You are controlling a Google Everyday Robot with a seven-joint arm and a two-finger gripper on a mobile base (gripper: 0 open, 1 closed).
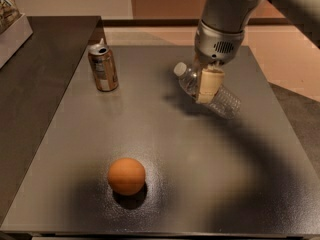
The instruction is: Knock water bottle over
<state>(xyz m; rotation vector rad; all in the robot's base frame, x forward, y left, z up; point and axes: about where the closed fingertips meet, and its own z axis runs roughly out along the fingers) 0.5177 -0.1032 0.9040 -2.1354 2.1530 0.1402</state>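
The water bottle (224,102) is a clear ribbed plastic bottle with a white cap. It is tipped far over in the air above the grey table (165,184), right of centre, with its cap pointing up-left and its base down-right. My gripper (208,90) comes down from the top of the view on a grey arm. It sits across the bottle's middle, touching it and hiding part of it.
A gold-brown soda can (103,67) stands upright at the back left of the table. An orange (126,176) lies near the front, left of centre. A darker counter (35,84) adjoins the table's left side.
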